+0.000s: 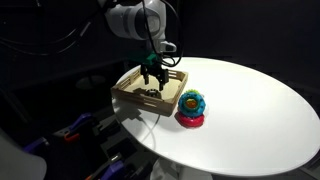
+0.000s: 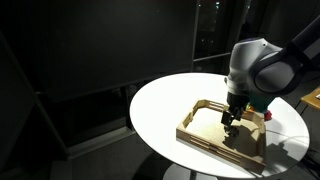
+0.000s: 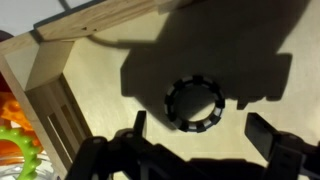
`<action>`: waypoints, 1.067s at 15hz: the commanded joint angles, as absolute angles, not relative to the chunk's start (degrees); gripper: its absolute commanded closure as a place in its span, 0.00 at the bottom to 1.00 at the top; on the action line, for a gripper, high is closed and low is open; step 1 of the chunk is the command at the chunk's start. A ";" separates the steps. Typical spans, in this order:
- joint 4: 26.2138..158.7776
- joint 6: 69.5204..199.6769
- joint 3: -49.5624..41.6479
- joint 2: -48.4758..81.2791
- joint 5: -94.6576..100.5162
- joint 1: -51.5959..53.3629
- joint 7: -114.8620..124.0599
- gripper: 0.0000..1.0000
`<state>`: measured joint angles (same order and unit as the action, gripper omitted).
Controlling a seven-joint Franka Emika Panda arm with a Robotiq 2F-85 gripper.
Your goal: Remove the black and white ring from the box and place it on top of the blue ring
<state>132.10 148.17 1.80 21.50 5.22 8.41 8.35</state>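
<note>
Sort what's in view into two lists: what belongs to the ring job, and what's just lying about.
Belongs to the job:
black and white ring, lying inside the box
box
blue ring, on the toy stack beside the box
gripper, open over the box

Just lying about:
red-pink ring, at the bottom of that stack
white round table

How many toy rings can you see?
3. The black and white ring lies in the box below the gripper; the blue ring sits on the red ring beside the box. The stack may hide others.
</note>
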 commanded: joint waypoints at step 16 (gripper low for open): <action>131.02 149.95 1.67 25.04 4.66 8.57 8.79 0.00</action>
